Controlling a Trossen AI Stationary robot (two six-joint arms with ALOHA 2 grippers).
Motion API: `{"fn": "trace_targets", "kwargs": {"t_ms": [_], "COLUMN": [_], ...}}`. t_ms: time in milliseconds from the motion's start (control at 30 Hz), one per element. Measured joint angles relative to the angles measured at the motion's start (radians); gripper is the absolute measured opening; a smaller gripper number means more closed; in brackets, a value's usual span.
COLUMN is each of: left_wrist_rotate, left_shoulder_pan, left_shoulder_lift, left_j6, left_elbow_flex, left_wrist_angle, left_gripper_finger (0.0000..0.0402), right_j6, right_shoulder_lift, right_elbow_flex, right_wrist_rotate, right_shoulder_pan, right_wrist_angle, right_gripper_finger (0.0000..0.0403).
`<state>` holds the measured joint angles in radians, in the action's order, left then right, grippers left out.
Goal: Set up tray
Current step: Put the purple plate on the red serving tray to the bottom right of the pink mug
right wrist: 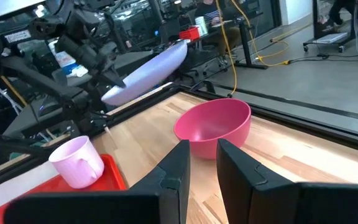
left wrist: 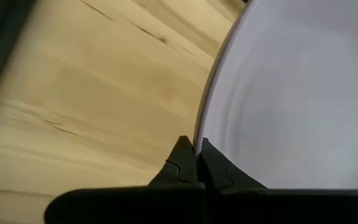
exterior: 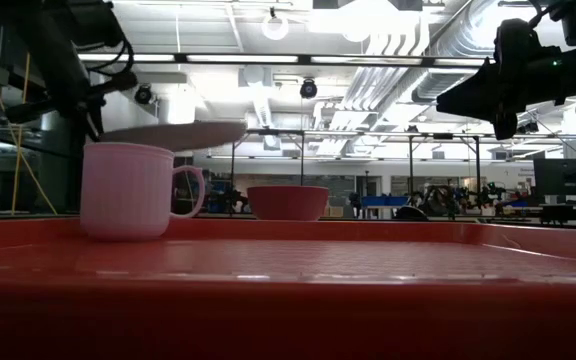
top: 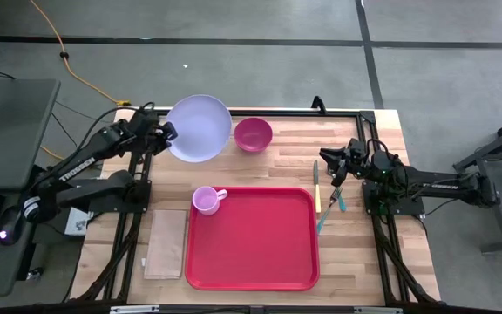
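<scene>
A round lavender plate (top: 200,128) hangs in the air over the table's far left part, held by my left gripper (top: 169,133) at its left rim; the right wrist view shows the plate (right wrist: 148,70) tilted and clear of the wood. The red tray (top: 260,249) lies flat at the near middle. A pink cup (top: 205,200) stands upright on its far left corner. A pink bowl (top: 254,134) sits on the table beyond the tray. My right gripper (top: 331,162) hovers open at the right, above the far ends of the cutlery, touching nothing. My left gripper pinches the plate's rim (left wrist: 199,138) between its two fingers (left wrist: 180,157), at the plate's left edge. It comes steeply down from the table's left side. The plate is lifted clear of the table and sits slightly tilted (exterior: 173,134).
A tan napkin (top: 166,242) lies flat left of the tray. A yellow-handled knife (top: 317,188) and teal-handled cutlery (top: 332,204) lie on the wood right of the tray. Black frame rails run along the table's edges (top: 382,235). Bare wood shows between bowl and tray.
</scene>
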<state>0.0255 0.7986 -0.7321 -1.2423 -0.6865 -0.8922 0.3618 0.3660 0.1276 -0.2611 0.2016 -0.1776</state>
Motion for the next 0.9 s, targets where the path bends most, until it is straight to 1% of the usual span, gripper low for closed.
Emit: {"fn": "trace_targets", "kwargs": {"t_ms": [133, 200, 367, 600, 733, 900], "left_wrist_rotate": [-0.054, -0.072, -0.095, -0.099, -0.146, -0.174], "left_shoulder_pan": [0.0, 0.0, -0.001, -0.001, -0.003, -0.077], "left_shoulder_lift": [0.03, 0.033, 0.022, -0.028, -0.067, -0.112], "left_j6": [0.0, 0.005, 0.05, 0.117, 0.146, 0.154], "left_elbow_flex": [-0.002, -0.017, -0.109, -0.251, -0.301, -0.337], "left_wrist_angle": [0.039, 0.03, 0.008, -0.103, -0.152, -0.163], "left_gripper_finger": [0.0012, 0.0012, 0.0012, 0.0012, 0.0012, 0.0012], "right_j6": [-0.006, -0.012, -0.03, -0.06, -0.085, -0.094], "right_shoulder_lift": [0.0, 0.0, 0.0, 0.0, -0.001, 0.0], "right_elbow_flex": [0.0, 0.0, 0.0, 0.0, 0.0, 0.0], "right_wrist_rotate": [0.01, 0.01, 0.037, 0.048, 0.048, 0.055], "right_shoulder_pan": [0.0, 0.0, 0.0, 0.0, 0.0, 0.0], "right_wrist_angle": [0.0, 0.0, 0.0, 0.0, 0.0, 0.0], "right_gripper_finger": [0.0057, 0.0057, 0.0057, 0.0057, 0.0057, 0.0057]}}
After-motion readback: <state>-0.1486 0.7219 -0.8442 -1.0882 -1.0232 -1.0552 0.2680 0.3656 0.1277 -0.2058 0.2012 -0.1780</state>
